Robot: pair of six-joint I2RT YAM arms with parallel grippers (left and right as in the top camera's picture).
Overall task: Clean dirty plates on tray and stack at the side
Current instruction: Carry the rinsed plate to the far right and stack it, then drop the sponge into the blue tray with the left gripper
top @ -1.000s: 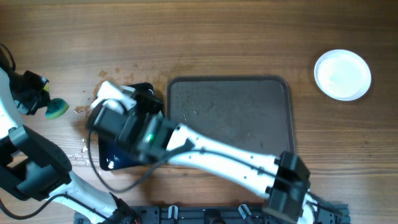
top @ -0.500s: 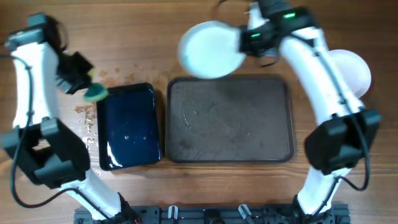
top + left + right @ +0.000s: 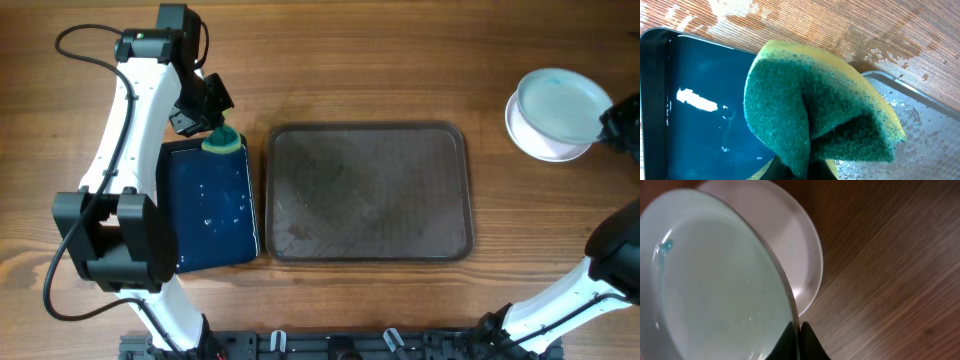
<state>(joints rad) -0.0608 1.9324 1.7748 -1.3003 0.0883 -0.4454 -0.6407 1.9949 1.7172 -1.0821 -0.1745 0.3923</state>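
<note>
I am at the stacking step, and by my judgement it is the last one. The tray (image 3: pixel 368 238) is bare of plates, only wet, and lies in the middle of the tabletop (image 3: pixel 400 60).

My right tool (image 3: pixel 796 332) is closed narrow on the rim of a plate (image 3: pixel 715 285), pinching it at the near edge. The plate hangs tilted above the stack (image 3: pixel 802 255) at the far right of the tabletop, well apart from the tray. It overlaps the stack but is shifted off its centre. The held plate looks wiped white and wet, with one small blue-green speck near its rim. From these views I cannot tell whether one plate or two lie beneath it.

My left tool (image 3: pixel 214 130) is clamped on the sponge (image 3: pixel 815 115), squeezing it into a fold. It holds the sponge over the far end of the blue tray (image 3: pixel 690 100), just beside the corner of the tray.

The next move on the right calls for levelling the plate and centring it over the stack. Then I should lower it until it seats rim on rim, and only then spread the fingers. A release from this tilt would likely let it slide or clatter off. On the left, the sponge wants lowering into the blue tray and letting go.
</note>
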